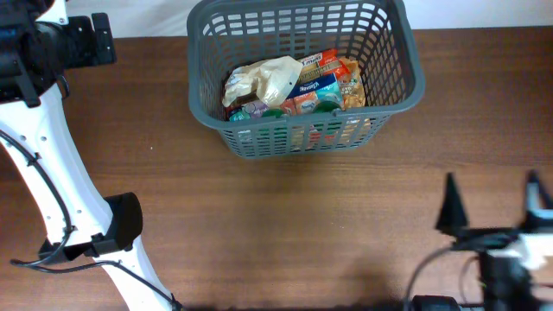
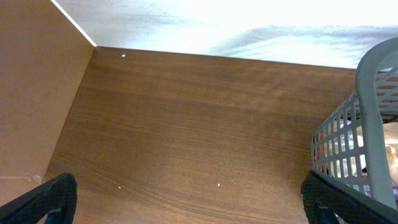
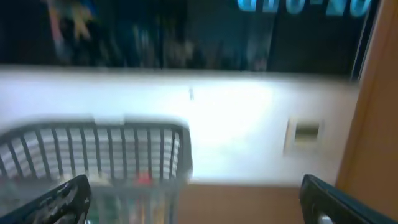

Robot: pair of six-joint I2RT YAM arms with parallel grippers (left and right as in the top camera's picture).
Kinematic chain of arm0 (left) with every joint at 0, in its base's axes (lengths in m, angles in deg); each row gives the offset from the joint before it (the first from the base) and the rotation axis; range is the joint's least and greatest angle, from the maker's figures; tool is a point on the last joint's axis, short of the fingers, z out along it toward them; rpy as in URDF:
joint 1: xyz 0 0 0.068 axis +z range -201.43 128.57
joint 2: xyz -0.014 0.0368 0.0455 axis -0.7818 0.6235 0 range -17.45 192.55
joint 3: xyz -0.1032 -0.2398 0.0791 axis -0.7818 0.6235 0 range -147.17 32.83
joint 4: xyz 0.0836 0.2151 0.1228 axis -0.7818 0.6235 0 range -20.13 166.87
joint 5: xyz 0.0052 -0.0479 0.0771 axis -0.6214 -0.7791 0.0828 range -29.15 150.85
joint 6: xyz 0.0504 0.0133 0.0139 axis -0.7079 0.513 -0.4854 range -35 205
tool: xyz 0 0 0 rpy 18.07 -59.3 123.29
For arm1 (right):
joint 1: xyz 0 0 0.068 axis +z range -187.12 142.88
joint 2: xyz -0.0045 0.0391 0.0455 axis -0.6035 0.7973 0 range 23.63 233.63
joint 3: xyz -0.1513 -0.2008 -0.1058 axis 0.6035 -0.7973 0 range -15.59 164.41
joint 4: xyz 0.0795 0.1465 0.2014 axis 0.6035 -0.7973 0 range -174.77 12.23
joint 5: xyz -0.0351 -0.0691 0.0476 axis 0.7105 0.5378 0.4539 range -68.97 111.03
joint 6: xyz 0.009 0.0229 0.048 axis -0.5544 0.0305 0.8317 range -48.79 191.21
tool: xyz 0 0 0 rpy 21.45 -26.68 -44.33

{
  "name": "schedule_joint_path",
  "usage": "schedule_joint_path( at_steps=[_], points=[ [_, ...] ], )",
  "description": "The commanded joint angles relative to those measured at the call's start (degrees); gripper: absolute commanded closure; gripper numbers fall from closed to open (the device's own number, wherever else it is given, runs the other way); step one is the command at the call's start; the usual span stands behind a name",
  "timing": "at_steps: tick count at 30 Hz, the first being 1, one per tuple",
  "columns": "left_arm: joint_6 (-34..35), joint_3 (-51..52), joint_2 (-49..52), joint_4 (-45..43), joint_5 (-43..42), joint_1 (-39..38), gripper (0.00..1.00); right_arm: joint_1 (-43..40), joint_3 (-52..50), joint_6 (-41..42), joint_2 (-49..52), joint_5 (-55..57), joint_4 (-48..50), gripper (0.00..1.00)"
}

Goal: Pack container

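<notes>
The dark grey lattice basket (image 1: pixel 393 65) stands at the far middle of the brown table. It holds several grocery packs, with a beige bag (image 1: pixel 263 79) on top and orange and blue packets (image 1: pixel 324 78) beside it. My left gripper (image 2: pixel 193 202) is open and empty at the far left, with the basket wall (image 2: pixel 373 124) at its right. My right gripper (image 1: pixel 491 207) is open and empty near the front right, well short of the basket, which shows blurred in the right wrist view (image 3: pixel 99 149).
A white wall runs behind the table's far edge (image 2: pixel 217 37). My white left arm (image 1: pixel 52 181) crosses the left side of the table. Cables hang at the front edge near my right arm (image 1: pixel 423 276).
</notes>
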Motion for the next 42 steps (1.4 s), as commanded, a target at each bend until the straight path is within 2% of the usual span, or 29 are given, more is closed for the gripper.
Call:
schedule_joint_path(
  at_steps=[1, 7, 10, 13, 21, 42],
  points=[
    [0.81, 0.22, 0.31, 0.02, 0.26, 0.13, 0.01, 0.46, -10.71, 0.13, -4.87, 1.57, 0.72, 0.01],
    [0.81, 0.22, 0.31, 0.02, 0.26, 0.13, 0.01, 0.46, -28.61, 0.13, -12.0, 1.57, 10.19, 0.01],
    [0.79, 0.22, 0.31, 0.02, 0.24, 0.13, 0.01, 0.46, -34.03, 0.13, -12.9, 1.55, 14.25, 0.01],
    [0.81, 0.22, 0.31, 0.02, 0.26, 0.13, 0.01, 0.46, -37.07, 0.11, -13.14, 1.6, 14.32, 0.01],
    [0.79, 0.22, 0.31, 0.02, 0.26, 0.13, 0.01, 0.46, -42.32, 0.11, -13.14, 1.57, 15.23, 0.01],
    [0.81, 0.22, 0.31, 0.02, 0.26, 0.13, 0.01, 0.46, -43.15, 0.13, -13.11, 1.57, 17.03, 0.01]
  ],
)
